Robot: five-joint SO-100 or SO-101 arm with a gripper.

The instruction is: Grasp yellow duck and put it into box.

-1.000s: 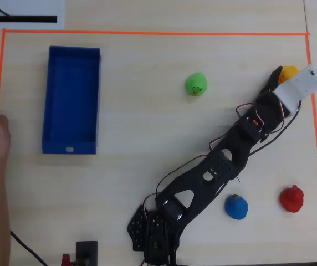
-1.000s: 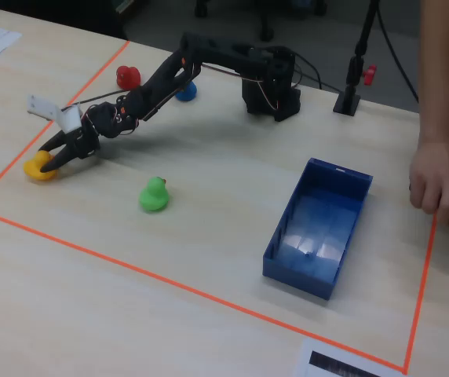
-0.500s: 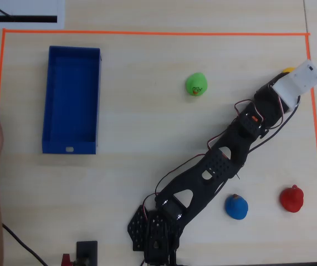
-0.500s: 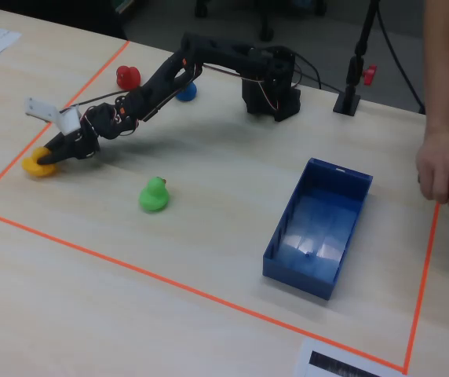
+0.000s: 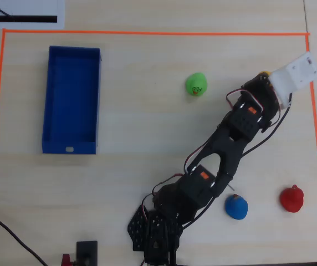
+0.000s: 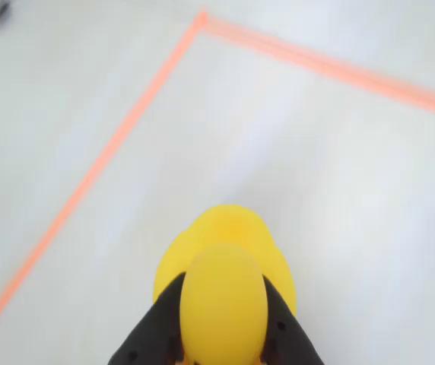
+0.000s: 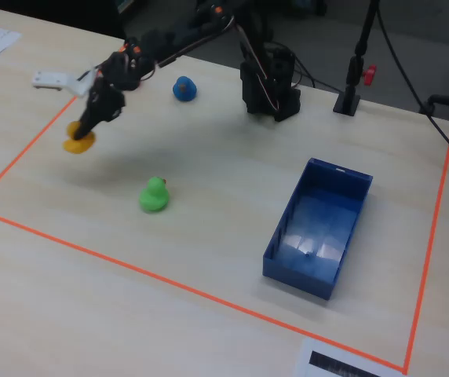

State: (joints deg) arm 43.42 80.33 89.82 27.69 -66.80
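The yellow duck [image 6: 225,293] is clamped between the two dark fingers [image 6: 153,331] of the gripper [image 7: 83,135], which press on both its sides in the wrist view. In the fixed view the duck [image 7: 78,140] seems lifted a little above the table [image 7: 209,196], near the orange tape line [image 7: 20,165] at the left side. In the overhead view only a small yellow part [image 5: 265,73] shows beside the white wrist piece.

The green duck [image 5: 196,85] stands between the arm and the box [image 5: 51,100] — well apart from both. The box is empty and lies far on the left of the overhead view. The blue duck [image 5: 236,206] sits near the arm's base and the red duck near the right tape line of the overhead view, both away from the gripper.
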